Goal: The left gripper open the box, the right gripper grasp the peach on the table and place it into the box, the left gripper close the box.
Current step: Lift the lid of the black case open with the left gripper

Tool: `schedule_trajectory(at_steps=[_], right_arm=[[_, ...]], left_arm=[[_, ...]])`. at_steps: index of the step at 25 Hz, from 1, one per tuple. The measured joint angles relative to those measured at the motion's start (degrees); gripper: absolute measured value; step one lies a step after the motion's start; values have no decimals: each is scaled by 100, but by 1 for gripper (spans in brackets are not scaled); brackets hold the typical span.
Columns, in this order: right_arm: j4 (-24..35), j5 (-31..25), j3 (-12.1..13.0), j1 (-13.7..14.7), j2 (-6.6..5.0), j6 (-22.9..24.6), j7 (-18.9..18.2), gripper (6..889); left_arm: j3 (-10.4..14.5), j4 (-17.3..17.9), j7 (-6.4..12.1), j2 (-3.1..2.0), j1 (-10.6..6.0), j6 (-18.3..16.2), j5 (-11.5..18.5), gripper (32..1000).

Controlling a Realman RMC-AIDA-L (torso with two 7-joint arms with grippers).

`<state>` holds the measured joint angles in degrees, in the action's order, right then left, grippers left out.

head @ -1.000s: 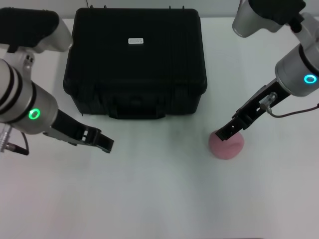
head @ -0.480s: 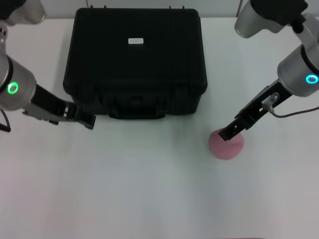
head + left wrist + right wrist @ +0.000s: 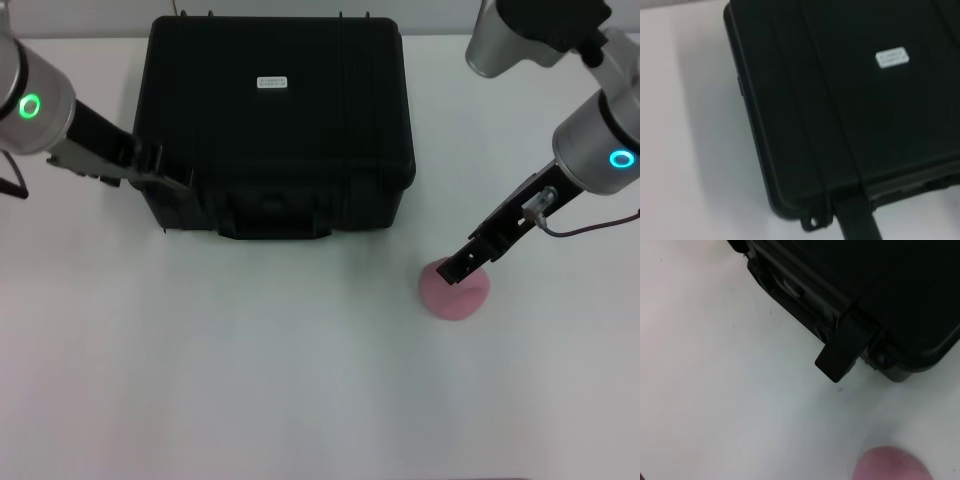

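Black, the closed box is met at its front-left corner by the left tool, its grip unreadable, while the right tool, grip likewise unreadable, is poised over the peach on the bench.

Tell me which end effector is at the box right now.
The left end effector, on the green-ringed arm: it is against the box's front-left corner. The right end effector, on the cyan-ringed arm, is over the peach instead.

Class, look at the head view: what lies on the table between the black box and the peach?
Nothing: only bare white table separates the box from the peach, shown in the head view.
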<state>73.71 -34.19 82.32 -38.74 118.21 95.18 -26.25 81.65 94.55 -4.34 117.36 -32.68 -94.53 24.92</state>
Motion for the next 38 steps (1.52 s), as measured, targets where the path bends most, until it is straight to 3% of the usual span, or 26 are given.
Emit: schedule_trajectory(at_steps=[10,21,38], right_arm=[[4,0,4,-30,0,0,7,849],[4,0,-24,-46,0,0,-5,849],[3,0,-43,-34,0,0,-17,850]], left_arm=[[-97,-851,37,0,-368,356,-9,839],[-167,-1342,129,4,-477,617,-10,838],[-122,-1819,204,26,-653,825,46,836]])
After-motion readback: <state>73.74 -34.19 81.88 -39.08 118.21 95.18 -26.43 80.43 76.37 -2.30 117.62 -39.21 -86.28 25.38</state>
